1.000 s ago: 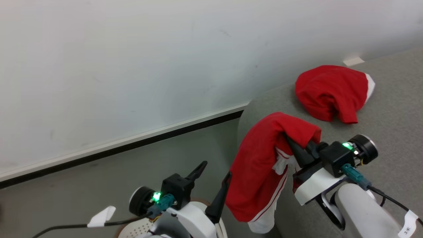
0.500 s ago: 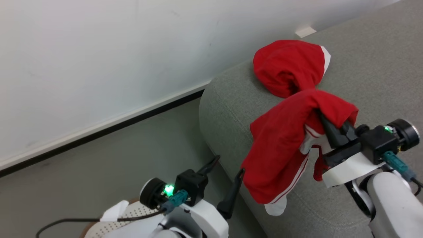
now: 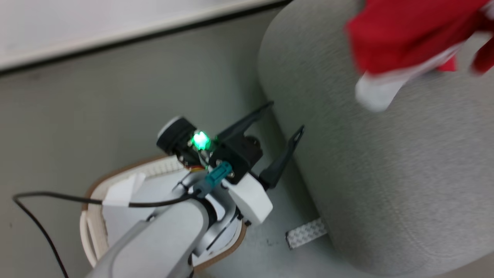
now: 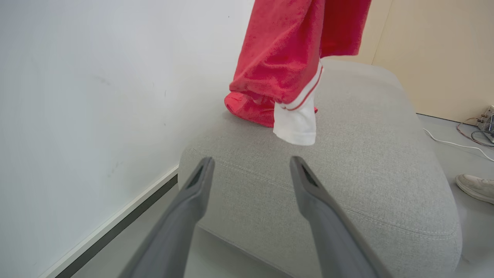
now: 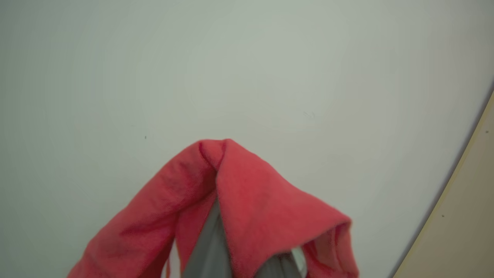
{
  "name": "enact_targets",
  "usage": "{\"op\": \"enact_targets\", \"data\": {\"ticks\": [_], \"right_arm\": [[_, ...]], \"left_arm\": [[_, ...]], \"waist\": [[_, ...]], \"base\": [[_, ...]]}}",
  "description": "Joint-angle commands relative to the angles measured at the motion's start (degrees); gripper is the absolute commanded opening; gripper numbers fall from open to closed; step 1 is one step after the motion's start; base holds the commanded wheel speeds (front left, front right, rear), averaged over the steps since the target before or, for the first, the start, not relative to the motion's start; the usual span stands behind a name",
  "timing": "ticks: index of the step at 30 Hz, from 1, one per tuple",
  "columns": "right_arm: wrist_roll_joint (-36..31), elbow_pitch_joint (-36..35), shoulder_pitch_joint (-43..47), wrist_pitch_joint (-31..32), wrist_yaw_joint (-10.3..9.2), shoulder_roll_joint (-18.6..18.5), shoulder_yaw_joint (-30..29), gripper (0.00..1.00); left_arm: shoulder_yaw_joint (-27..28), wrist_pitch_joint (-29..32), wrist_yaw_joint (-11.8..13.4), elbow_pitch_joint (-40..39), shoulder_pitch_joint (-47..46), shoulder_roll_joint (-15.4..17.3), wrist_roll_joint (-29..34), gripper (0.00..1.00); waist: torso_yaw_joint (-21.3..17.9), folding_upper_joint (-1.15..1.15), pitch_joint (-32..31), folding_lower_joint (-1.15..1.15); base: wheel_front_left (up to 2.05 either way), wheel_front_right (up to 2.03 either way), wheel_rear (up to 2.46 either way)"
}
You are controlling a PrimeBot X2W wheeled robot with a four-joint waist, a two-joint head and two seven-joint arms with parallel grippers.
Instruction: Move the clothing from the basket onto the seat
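The clothing (image 3: 405, 42), blurred, runs off the head view's top edge. The left arm (image 3: 166, 235) hides most of the basket (image 3: 85, 231). The clothing also covers the right end effector's (image 5: 223, 154) tips.

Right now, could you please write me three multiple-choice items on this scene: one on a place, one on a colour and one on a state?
1. Where does the white cuff of the hanging garment hang?
A. flat on the floor
B. over the seat
C. on a shelf

2. What colour is the outer rim of the basket?
A. blue
B. black
C. brown

3. How do the jaws of the left gripper stand?
A. open and empty
B. shut on fabric
C. shut on a cable

Answers:
1 B: the left wrist view shows the cuff dangling over the grey cushion.
2 C: the head view shows a brown edge around the white plastic.
3 A: the jaws stand apart with nothing between them.
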Motion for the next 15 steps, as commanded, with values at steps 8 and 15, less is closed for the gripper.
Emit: {"op": "enact_targets", "data": {"ticks": [8,15], "right_arm": [[-0.5,7.6,-17.3,5.0,-0.17,-11.1,-15.4,0.00],[-4.8,20.8,-12.5,2.2,-0.16,-11.0,-24.8,0.00]], "left_arm": [[0.9,-0.7,-1.1,-0.5,-6.5,-0.2,1.1,1.00],[1.0,-3.2,-0.5,0.7,-5.6,0.4,1.5,1.00]], "waist": [[10.0,0.00,17.2,-0.02],[12.3,0.00,19.4,-0.02]], "base": [[0.00,0.00,0.00],[0.00,0.00,0.00]]}}
